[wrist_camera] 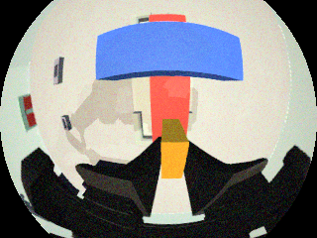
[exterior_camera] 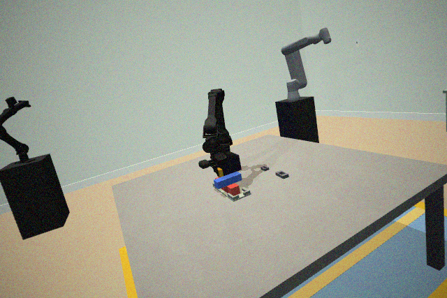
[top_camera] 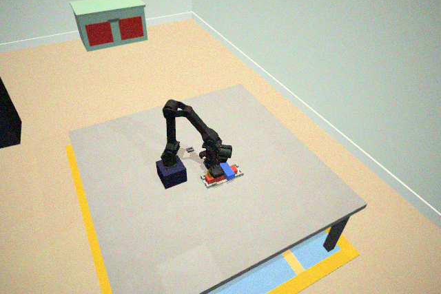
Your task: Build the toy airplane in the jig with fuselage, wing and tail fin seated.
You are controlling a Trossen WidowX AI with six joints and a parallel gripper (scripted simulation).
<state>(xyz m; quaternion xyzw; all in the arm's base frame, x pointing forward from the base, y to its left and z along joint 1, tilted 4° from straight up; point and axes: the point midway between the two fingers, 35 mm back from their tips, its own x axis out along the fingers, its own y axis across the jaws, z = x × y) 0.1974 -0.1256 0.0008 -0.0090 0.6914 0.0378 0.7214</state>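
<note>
The red fuselage (top_camera: 211, 180) (exterior_camera: 232, 188) (wrist_camera: 169, 94) lies lengthwise in the pale jig (top_camera: 209, 186) (exterior_camera: 235, 199) and looks flat. The blue wing (top_camera: 227, 171) (exterior_camera: 227, 180) (wrist_camera: 168, 52) lies across the top of the fuselage; its tab is hidden. My gripper (top_camera: 215, 172) (wrist_camera: 170, 139) is shut on the yellow-orange tail fin (top_camera: 209, 173) (exterior_camera: 220, 172) (wrist_camera: 174, 160), which stands upright over the fuselage's tail end. The fin's tab and the tail socket are hidden, so I cannot tell whether the fin touches the fuselage.
Two small grey holders (exterior_camera: 264, 167) (exterior_camera: 281, 174) (wrist_camera: 58, 70) (wrist_camera: 66, 122) stand on the grey table (top_camera: 149, 219) (exterior_camera: 202, 244), to one side of the jig. The arm's dark base block (top_camera: 171, 173) is close to the jig's tail end. The wing stands just ahead of the fingers.
</note>
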